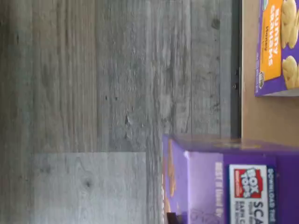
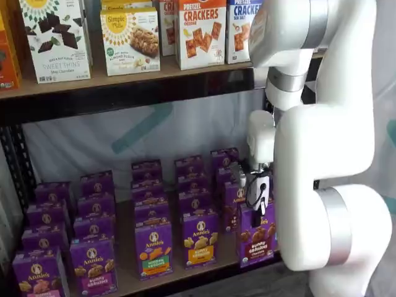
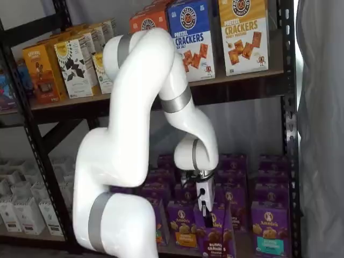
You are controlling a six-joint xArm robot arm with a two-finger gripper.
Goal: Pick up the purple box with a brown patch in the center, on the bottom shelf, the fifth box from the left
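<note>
The purple box (image 2: 256,238) with dark brown bunny cookies on its front stands second from the right in the front row on the bottom shelf (image 2: 124,279). In both shelf views my gripper (image 2: 258,193) comes down onto its top, shut on the purple box (image 3: 213,234), which sits slightly forward of its neighbours. The wrist view shows the box's top flap (image 1: 224,182) close up, with a Box Tops label. A dark fingertip shows at the bottom edge of that view.
Several rows of purple Annie's boxes fill the bottom shelf; a yellow-patch box (image 2: 199,242) stands right beside the held one, and a honey one (image 1: 278,46) shows in the wrist view. Cracker boxes (image 2: 201,31) line the upper board. The rack's black post (image 3: 290,134) stands at the right.
</note>
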